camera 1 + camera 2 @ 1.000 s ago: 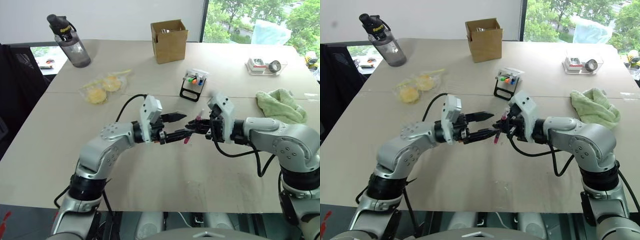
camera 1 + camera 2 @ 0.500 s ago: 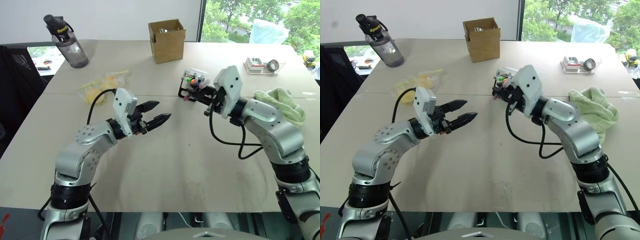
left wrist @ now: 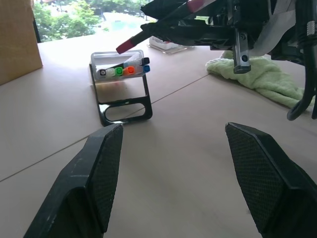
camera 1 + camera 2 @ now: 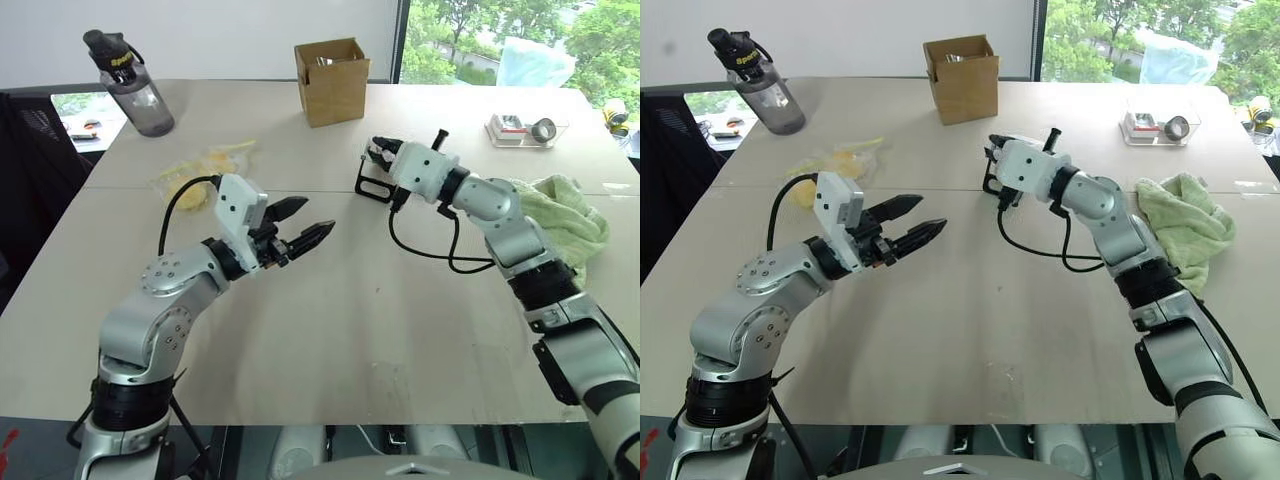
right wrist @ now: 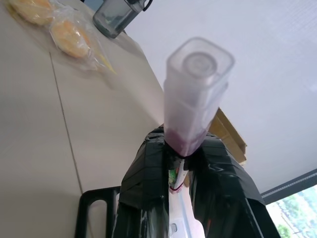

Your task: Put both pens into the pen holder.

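My right gripper (image 4: 377, 154) is shut on a dark pen (image 5: 197, 94) with a magenta end (image 3: 128, 45). It holds the pen just above the slotted top of the pen holder (image 4: 374, 181), a small black frame stand with green, orange and blue caps (image 3: 122, 71) showing. The pen's pale end sticks out past the fingers (image 5: 148, 198) in the right wrist view. I cannot tell the other pen apart among the caps in the holder. My left gripper (image 4: 303, 224) hangs open and empty over the table's middle, left of the holder.
A brown cardboard box (image 4: 334, 80) stands behind the holder. At the back left is a grey water bottle (image 4: 134, 84), with a bag of yellow packets (image 4: 205, 168) nearer. A green cloth (image 4: 566, 216) lies at the right, and a clear tray (image 4: 523, 130) behind it.
Both grippers met at the table's middle a second ago. The right gripper has since carried the pen forward to the holder and rolled its wrist. The left gripper drew back left, open.
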Available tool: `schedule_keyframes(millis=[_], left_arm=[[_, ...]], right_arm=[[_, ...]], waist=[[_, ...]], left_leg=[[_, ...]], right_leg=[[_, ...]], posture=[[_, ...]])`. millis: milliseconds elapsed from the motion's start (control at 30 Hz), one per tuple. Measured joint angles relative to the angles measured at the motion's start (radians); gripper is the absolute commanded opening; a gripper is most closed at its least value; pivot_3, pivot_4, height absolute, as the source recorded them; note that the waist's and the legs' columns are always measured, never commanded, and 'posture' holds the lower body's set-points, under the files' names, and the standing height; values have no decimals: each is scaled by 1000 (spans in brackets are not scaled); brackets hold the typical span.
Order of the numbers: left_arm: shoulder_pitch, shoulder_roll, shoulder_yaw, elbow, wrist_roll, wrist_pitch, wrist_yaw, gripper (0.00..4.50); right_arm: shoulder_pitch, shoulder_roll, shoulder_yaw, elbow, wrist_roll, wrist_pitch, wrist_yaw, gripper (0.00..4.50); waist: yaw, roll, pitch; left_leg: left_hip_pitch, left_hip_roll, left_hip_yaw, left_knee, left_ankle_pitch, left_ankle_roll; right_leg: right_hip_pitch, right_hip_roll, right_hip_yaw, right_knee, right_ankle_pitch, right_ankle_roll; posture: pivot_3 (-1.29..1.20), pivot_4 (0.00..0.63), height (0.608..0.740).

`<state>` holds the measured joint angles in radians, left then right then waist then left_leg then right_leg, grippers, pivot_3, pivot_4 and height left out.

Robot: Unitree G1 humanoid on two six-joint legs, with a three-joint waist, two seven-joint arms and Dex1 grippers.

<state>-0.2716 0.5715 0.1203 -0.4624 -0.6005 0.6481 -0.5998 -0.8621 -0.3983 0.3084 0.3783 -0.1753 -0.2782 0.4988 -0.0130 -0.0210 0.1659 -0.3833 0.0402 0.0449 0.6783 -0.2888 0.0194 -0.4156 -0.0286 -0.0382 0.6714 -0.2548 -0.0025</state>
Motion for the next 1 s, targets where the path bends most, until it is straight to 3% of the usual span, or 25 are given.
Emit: schedule_keyframes(millis=[600, 633, 733, 800, 833, 867, 1000], left_arm=[[-2, 7, 34, 0, 36, -23, 55, 3392], [-2, 7, 34, 0, 39, -24, 54, 3442], [-2, 7, 34, 1, 48, -28, 50, 3442], [-2, 7, 34, 2, 51, -31, 47, 3442], [-2, 7, 34, 2, 52, -32, 46, 3442], [-2, 7, 34, 2, 55, -35, 42, 3442], [-2, 7, 34, 2, 60, -42, 38, 3442]], right_arm=[[-83, 45, -1, 255, -115, -119, -49, 108], [-90, 48, -2, 268, -118, -118, -50, 1149], [-106, 60, -4, 292, -117, -105, -50, 2403], [-111, 66, -7, 304, -117, -92, -50, 3613], [-111, 67, -7, 306, -117, -91, -50, 3891], [-112, 69, -7, 310, -117, -90, -53, 4460], [-120, 72, -11, 312, -117, -85, -68, 4490]], waist=[[-1, 0, 0], [-1, 0, 0], [-1, 0, 0], [-1, 0, 0], [-1, 0, 0], [-1, 0, 0], [-1, 1, 0]], left_leg=[[0, 0, 1, 0, 0, 0], [0, 0, 1, 0, 0, 0], [0, 0, 1, 0, 0, 0], [0, 0, 1, 0, 0, 0], [0, 0, 1, 0, 0, 0], [0, 0, 1, 0, 0, 0], [0, 0, 1, 0, 0, 0]], right_leg=[[0, -1, 0, 1, 0, 0], [0, -1, 0, 1, 0, 0], [0, -1, 0, 1, 0, 0], [0, -2, 0, 1, 0, 0], [0, -2, 0, 1, 0, 0], [0, -2, 0, 1, 0, 0], [0, -2, 0, 1, 0, 0]], posture=[[0, 150, 736], [0, 150, 736], [0, 150, 736], [0, 150, 736], [0, 150, 736], [0, 150, 736], [0, 150, 736]])
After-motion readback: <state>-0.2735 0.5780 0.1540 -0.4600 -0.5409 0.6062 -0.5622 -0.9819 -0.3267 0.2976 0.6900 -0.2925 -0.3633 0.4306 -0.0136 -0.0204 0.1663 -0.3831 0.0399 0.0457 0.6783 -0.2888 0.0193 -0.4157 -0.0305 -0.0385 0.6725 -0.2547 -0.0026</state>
